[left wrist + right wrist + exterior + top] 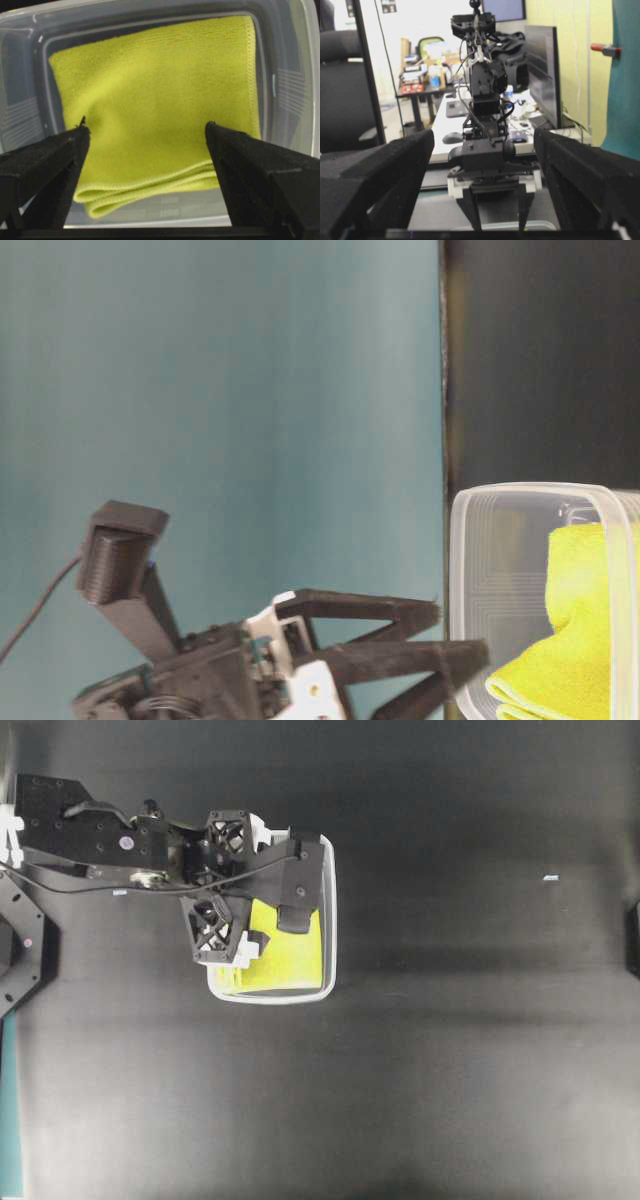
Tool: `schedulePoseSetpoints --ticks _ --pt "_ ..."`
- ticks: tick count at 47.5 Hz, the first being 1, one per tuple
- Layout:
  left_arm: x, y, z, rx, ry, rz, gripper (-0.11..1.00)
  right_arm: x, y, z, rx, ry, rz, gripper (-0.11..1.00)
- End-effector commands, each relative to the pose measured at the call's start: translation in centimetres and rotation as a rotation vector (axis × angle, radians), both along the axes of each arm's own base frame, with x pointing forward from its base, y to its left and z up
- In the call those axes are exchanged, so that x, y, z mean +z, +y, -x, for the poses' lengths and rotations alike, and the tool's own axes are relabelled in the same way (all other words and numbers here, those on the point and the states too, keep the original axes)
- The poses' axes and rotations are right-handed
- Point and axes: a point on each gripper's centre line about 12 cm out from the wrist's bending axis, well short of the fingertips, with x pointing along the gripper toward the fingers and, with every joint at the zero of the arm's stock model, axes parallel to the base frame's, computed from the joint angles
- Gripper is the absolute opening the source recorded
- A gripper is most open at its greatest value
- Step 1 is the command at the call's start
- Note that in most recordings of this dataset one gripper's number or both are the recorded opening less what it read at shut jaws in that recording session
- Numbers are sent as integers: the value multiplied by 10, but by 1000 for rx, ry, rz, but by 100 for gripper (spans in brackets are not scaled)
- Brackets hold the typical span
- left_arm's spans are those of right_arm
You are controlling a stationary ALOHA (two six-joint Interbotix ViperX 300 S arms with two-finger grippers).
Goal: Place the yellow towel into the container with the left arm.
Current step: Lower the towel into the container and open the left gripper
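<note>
Your left tool [145, 135] stands wide open with nothing in its grip; the yellow towel [155, 110] lies folded flat inside the container [329, 920], between and beyond the spread fingers [45, 165]. Lift carelessly and a fingertip could snag the towel's folded edge or nudge the rim, dragging the tub across the counter [450, 1070]; the right tool [482, 150] is open too, empty.

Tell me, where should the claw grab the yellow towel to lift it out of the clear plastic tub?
Probably from straight above, pinching the folded yellow cloth towel near its middle. It lies flat inside the clear plastic rectangular tub, whose walls block any sideways approach. The thick doubled fold edge nearest the open left claw also offers a good bite.
</note>
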Motion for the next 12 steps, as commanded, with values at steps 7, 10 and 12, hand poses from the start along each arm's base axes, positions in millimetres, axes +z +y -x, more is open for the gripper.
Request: schedulePoseSetpoints --ticks 7,10,12 --pt "106 -7 12 -14 -293 -11 90 1 0 2 -1 -5 -3 77" --pt "127 -8 23 -18 -365 -13 90 -1 0 3 -1 3 -3 77" --pt "139 -9 34 -19 -413 -13 90 -2 0 3 0 11 -3 77"
